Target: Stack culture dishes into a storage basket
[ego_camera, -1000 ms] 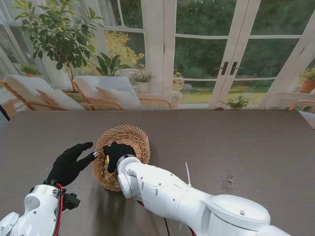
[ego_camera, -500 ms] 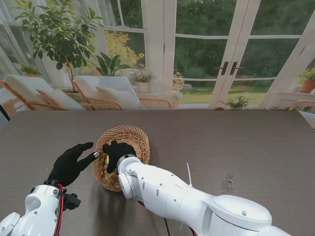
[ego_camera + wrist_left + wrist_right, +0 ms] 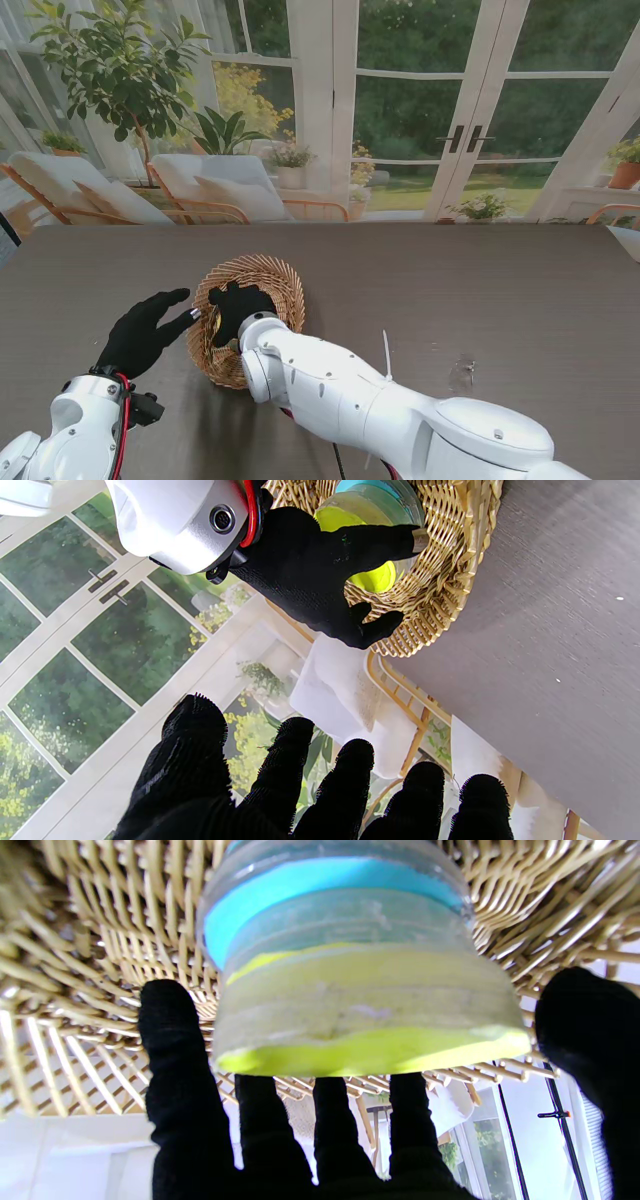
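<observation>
A stack of culture dishes (image 3: 350, 975) already sits inside the wicker storage basket (image 3: 262, 275), which rests on the dark bench (image 3: 480, 290) toward my left; the right wrist view shows at least a blue-filled dish deeper in the stack and yellow-filled ones nearer the camera, their clear walls lined up fairly squarely. The right robot hand (image 3: 238, 303) is inside the basket over the stack, fingers spread on either side of it. In the right wrist view the fingers (image 3: 175, 1050) and the thumb flank the stack with some wicker visible between, so it looks released, not clamped, though I cannot be sure no fingertip brushes the wall. The left robot hand (image 3: 145, 330) hovers just beside the basket's left rim, fingers apart and grasping nothing; whether a fingertip touches the rim is unclear. Judging by this, the placing of the current dish seems essentially finished and the right hand needs only to lift clear. What is left is uncertain: a small clear object (image 3: 462, 375) lies on the bench well to the right, possibly another dish or lid, too faint to identify. The exact dish count is hidden, since the right arm covers the nearer half of the basket in the stand view.
</observation>
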You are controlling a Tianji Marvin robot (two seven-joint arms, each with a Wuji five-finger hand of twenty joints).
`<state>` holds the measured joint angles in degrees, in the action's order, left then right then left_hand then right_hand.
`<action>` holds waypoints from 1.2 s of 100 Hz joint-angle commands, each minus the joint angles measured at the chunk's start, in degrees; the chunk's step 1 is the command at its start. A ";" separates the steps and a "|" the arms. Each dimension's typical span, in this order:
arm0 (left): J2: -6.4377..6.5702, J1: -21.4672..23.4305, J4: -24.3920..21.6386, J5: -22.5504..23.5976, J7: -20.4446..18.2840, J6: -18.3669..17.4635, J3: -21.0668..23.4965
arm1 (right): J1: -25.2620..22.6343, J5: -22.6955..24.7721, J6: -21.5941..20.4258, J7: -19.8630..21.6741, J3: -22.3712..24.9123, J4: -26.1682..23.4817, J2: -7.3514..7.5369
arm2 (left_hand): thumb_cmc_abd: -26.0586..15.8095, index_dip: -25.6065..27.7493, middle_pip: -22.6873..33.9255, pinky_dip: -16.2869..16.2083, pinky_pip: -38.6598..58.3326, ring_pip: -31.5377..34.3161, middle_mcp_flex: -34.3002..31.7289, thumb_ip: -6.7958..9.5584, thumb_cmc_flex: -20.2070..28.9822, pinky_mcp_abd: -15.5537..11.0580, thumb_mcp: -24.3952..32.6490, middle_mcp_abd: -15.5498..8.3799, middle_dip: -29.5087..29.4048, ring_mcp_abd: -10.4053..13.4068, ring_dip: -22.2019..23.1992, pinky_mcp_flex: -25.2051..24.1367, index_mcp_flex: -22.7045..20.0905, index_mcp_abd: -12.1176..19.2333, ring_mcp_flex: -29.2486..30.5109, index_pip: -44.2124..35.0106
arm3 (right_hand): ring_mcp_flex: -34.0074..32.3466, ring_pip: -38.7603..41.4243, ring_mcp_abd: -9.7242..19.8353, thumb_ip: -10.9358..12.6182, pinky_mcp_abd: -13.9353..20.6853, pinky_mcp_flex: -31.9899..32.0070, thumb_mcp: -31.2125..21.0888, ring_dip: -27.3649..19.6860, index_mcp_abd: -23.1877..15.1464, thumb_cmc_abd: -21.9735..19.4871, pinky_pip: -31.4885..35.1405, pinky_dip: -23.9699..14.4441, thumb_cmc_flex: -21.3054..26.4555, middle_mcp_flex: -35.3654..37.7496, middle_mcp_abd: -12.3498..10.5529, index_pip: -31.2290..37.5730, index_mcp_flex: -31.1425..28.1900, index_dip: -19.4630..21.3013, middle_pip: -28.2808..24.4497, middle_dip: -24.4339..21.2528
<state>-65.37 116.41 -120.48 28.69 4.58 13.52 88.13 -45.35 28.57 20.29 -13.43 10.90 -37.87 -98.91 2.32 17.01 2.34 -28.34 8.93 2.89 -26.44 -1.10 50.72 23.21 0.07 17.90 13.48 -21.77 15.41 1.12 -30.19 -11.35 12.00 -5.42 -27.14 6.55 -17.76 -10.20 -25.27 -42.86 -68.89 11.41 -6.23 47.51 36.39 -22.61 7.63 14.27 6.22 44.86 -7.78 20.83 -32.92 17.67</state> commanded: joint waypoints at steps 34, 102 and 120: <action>-0.33 0.46 -0.31 0.01 0.16 -0.10 -0.44 | -0.58 0.34 1.92 0.68 1.08 -5.93 2.37 | -1.68 0.12 -0.15 0.31 -1.83 -0.83 0.87 0.63 -0.59 -1.43 -1.06 -0.47 -0.35 1.09 -0.50 -1.26 0.46 1.07 -1.76 0.27 | 1.86 -0.73 1.10 0.06 -0.97 30.36 6.83 -1.04 1.95 -2.73 -1.75 1.52 -0.99 -1.27 1.62 -0.66 1.90 -0.94 1.98 -1.77; -0.65 1.33 -0.87 0.82 2.41 -1.52 -1.01 | -1.20 2.80 7.85 1.67 4.42 -20.65 9.59 | -1.63 0.13 -0.12 0.32 -1.84 -0.83 0.71 0.63 -0.51 -1.42 -1.05 -0.54 -0.32 1.12 -0.50 -1.28 0.28 1.02 -1.75 0.22 | 0.31 -0.43 10.00 0.68 4.15 27.51 8.21 -1.79 7.93 -4.43 -0.16 2.74 0.40 -7.42 -0.41 -2.61 -0.59 -1.81 35.95 -15.80; -0.76 1.02 -0.88 1.22 3.40 -2.69 -1.28 | -2.23 4.31 8.58 1.62 6.35 -26.19 13.02 | -1.59 0.11 -0.11 0.32 -1.84 -0.83 0.64 0.64 -0.43 -1.41 -1.03 -0.60 -0.32 1.08 -0.50 -1.24 0.33 1.02 -1.72 0.25 | -4.08 1.24 12.95 0.79 5.84 25.69 7.56 -0.89 8.88 -4.02 1.32 3.66 1.02 10.77 1.90 -0.97 -5.38 -0.94 24.65 -2.80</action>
<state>-65.77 117.47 -120.82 29.83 8.64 11.17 86.96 -47.27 31.98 28.59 -12.46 16.84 -62.34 -87.31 2.32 17.01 2.34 -28.34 8.93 2.89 -26.44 -1.10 50.72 23.21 0.07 17.90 13.48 -21.77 15.41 1.11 -30.19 -11.35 12.00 -5.42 -29.64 7.23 -6.25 -10.17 -20.39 -42.84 -63.76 10.62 1.79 44.06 36.08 -21.24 7.76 18.08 6.43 43.30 -11.65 20.16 -4.15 10.15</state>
